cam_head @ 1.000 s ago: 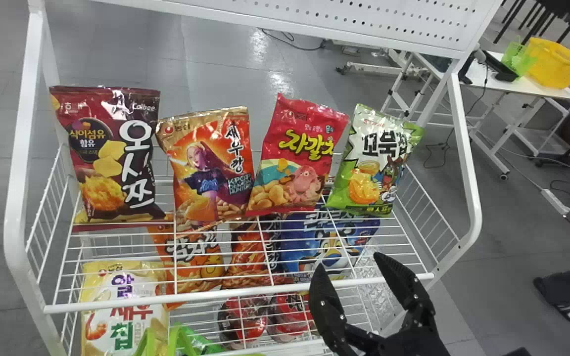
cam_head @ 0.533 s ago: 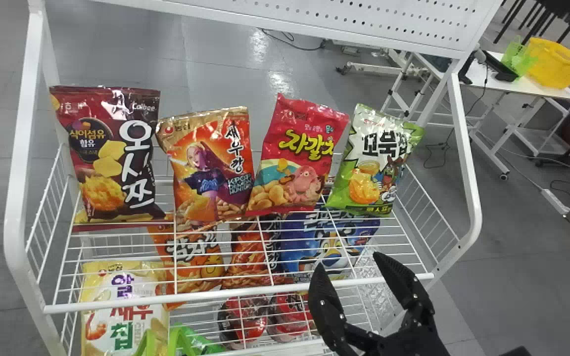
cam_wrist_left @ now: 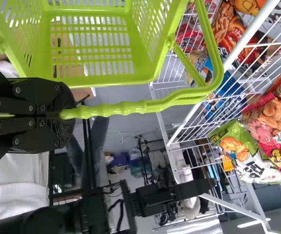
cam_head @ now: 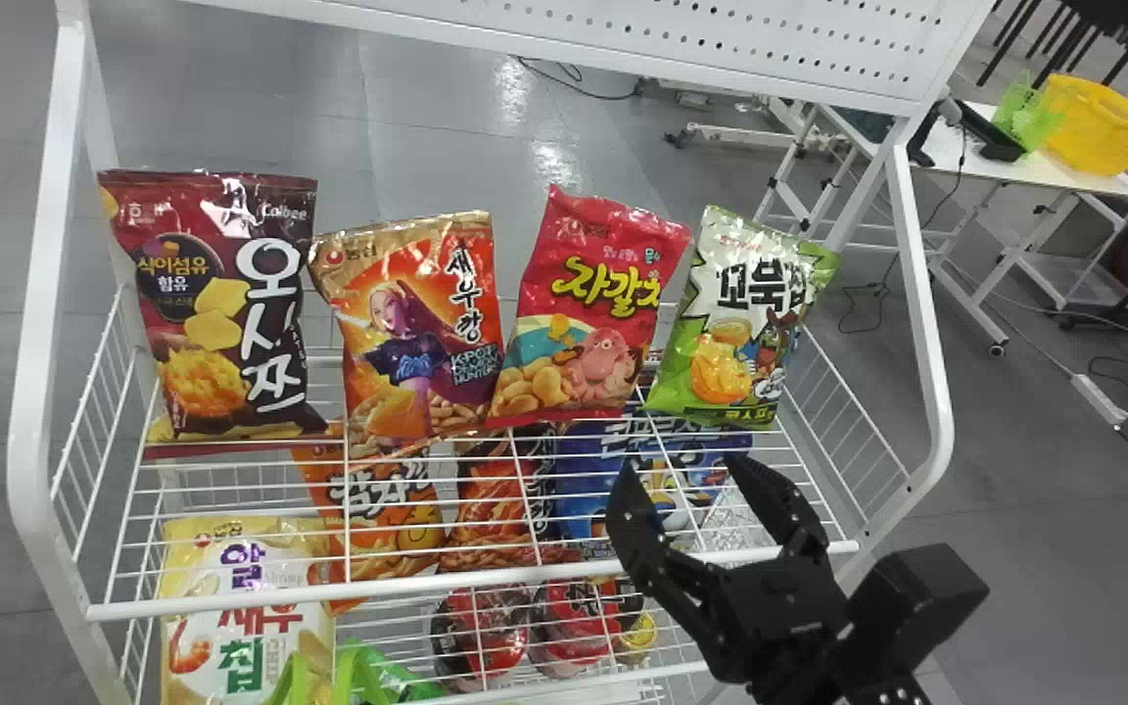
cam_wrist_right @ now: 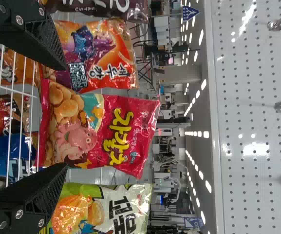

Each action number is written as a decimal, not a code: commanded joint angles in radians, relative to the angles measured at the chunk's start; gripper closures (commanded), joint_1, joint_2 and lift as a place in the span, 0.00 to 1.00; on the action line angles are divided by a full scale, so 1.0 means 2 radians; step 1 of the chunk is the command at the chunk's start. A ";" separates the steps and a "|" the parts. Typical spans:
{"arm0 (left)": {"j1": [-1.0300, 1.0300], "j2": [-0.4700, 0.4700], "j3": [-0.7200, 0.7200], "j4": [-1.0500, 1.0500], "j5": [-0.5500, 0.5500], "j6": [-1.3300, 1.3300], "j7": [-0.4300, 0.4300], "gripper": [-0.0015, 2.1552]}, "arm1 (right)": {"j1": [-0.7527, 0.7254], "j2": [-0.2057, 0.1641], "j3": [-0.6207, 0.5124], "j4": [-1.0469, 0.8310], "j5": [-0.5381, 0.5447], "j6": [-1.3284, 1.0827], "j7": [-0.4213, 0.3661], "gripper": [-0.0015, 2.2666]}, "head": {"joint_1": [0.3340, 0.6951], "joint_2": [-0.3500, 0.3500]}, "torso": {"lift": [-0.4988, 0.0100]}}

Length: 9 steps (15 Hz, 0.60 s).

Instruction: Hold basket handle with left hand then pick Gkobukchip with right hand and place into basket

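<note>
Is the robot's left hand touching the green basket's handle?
Touching. In the left wrist view, the left gripper is pinching the green handle between its fingers.

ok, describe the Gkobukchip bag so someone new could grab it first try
Find the white wire rack, then its upper shelf. The Gkobukchip bag stands at the end on the robot's right, beside the red bag. It's the green one with a pale top and black lettering; the orange bag and maroon bag are farther left.
</note>
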<state>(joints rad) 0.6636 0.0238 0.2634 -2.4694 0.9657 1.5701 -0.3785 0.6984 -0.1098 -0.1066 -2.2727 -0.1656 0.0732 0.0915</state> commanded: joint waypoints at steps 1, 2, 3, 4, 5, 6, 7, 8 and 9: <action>-0.004 0.002 0.000 0.000 -0.003 0.001 0.001 0.82 | -0.042 0.004 -0.016 0.026 -0.001 0.020 -0.001 0.05 | 1.00 0.00 | 0.92; -0.004 0.003 0.000 0.000 -0.003 0.001 0.001 0.82 | -0.065 0.004 -0.020 0.043 -0.001 0.034 -0.001 0.05 | 1.00 0.00 | 0.92; -0.004 0.003 0.001 0.000 -0.003 0.001 0.002 0.82 | -0.089 0.004 -0.024 0.058 0.000 0.049 -0.001 0.05 | 1.00 0.00 | 0.92; -0.004 0.003 0.000 0.000 -0.005 0.001 0.002 0.82 | -0.115 0.004 -0.030 0.079 -0.001 0.060 -0.002 0.05 | 1.00 0.00 | 0.92; -0.004 0.003 0.000 0.000 -0.006 0.001 0.003 0.82 | -0.141 0.004 -0.035 0.100 -0.002 0.069 -0.002 0.05 | 1.00 0.00 | 0.92; -0.007 0.004 0.000 0.001 -0.008 0.001 0.004 0.82 | -0.161 0.004 -0.042 0.117 -0.003 0.072 -0.003 0.05 | 1.00 0.00 | 0.92; -0.009 0.005 -0.001 0.002 -0.010 0.001 0.004 0.82 | -0.183 0.004 -0.049 0.135 -0.003 0.080 -0.003 0.05 | 1.00 0.00 | 0.92; -0.010 0.006 -0.001 0.004 -0.011 0.001 0.004 0.82 | -0.205 0.004 -0.056 0.155 -0.004 0.084 -0.003 0.05 | 1.00 0.00 | 0.92; -0.012 0.006 -0.001 0.004 -0.013 0.001 0.004 0.82 | -0.222 0.003 -0.058 0.171 -0.003 0.086 -0.003 0.05 | 1.00 0.00 | 0.92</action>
<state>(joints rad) 0.6444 0.0352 0.2623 -2.4637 0.9441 1.5701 -0.3698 0.3109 -0.1028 -0.2101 -1.9817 -0.1725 0.2350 0.0858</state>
